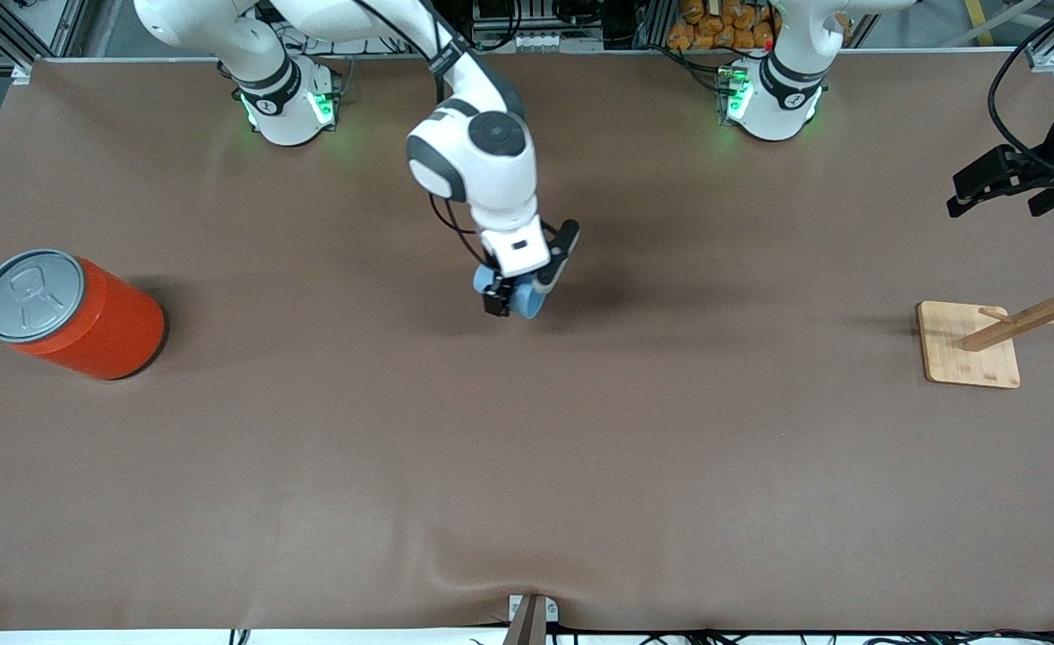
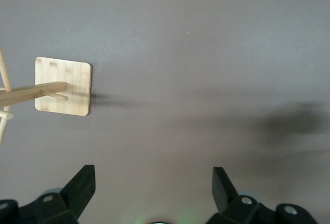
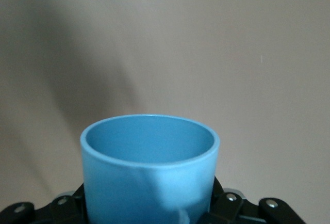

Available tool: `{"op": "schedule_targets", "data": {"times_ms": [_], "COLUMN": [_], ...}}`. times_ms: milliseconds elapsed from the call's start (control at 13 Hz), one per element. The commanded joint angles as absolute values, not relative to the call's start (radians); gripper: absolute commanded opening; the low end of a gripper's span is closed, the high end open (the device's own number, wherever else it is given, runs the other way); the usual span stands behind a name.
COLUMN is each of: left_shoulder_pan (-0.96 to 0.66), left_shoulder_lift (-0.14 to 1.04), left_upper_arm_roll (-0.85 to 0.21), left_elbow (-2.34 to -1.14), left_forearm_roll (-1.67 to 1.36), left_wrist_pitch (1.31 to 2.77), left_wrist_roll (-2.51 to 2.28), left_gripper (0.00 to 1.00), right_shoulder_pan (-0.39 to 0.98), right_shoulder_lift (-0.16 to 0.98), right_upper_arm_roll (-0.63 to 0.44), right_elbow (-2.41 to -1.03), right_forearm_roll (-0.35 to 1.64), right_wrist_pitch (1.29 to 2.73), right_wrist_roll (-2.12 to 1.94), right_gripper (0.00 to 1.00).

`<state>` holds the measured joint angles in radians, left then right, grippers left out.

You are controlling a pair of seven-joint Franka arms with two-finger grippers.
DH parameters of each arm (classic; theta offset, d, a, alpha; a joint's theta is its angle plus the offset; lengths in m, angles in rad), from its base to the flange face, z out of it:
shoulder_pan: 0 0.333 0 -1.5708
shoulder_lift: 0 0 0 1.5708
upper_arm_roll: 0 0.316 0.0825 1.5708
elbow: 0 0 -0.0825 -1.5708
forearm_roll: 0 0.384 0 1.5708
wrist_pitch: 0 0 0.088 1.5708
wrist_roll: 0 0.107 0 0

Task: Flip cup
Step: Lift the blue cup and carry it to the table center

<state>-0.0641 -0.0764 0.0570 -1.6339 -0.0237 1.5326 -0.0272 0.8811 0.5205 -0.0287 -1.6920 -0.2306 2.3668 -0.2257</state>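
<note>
The light-blue cup (image 1: 527, 303) is held in my right gripper (image 1: 520, 296) over the middle of the table, a little above the surface. In the right wrist view the cup (image 3: 149, 177) fills the space between the jaws, and its deeper-blue open mouth points sideways, tipped towards the camera. The cup hides part of the fingers there. My left gripper (image 1: 997, 184) waits open and empty over the left arm's end of the table. Its two black fingers stand wide apart in the left wrist view (image 2: 153, 176).
A large orange-red can (image 1: 70, 313) with a grey pull-tab lid stands at the right arm's end of the table. A wooden peg stand on a square bamboo base (image 1: 970, 354) sits at the left arm's end, also in the left wrist view (image 2: 64, 84).
</note>
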Motion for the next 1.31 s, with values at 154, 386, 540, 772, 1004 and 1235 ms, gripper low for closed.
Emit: {"op": "schedule_targets", "data": {"times_ms": [154, 386, 540, 772, 1004, 1235], "left_shoulder_pan": [-0.055, -0.055, -0.057, -0.055, -0.054, -0.055], "left_shoulder_lift": [-0.028, -0.017, -0.014, 0.001, 0.032, 0.049], "left_upper_arm_roll": [0.057, 0.057, 0.057, 0.057, 0.057, 0.057], "left_elbow": [-1.62, -1.62, -1.621, -1.623, -1.626, -1.624], "left_forearm_roll": [-0.04, -0.052, -0.064, -0.107, -0.133, -0.14], "left_wrist_pitch": [1.519, 1.519, 1.519, 1.519, 1.516, 1.516], "left_wrist_roll": [-0.028, -0.028, -0.028, -0.032, -0.032, -0.04], "left_gripper": [1.0, 1.0, 1.0, 1.0, 1.0, 1.0], "right_shoulder_pan": [0.942, 0.942, 0.937, 0.942, 0.945, 0.965], "right_shoulder_lift": [0.75, 0.802, 0.824, 0.839, 0.839, 0.839], "right_upper_arm_roll": [-0.041, -0.041, -0.043, -0.043, -0.043, -0.043], "right_elbow": [-1.525, -1.525, -1.525, -1.528, -1.534, -1.532], "right_forearm_roll": [-0.337, -0.397, -0.477, -0.546, -0.545, -0.545], "right_wrist_pitch": [2.547, 2.637, 2.654, 2.655, 2.648, 2.635], "right_wrist_roll": [-0.242, -0.242, -0.242, -0.233, -0.229, -0.181], "right_gripper": [0.42, 0.42, 0.47, 0.53, 1.0, 1.0]}}
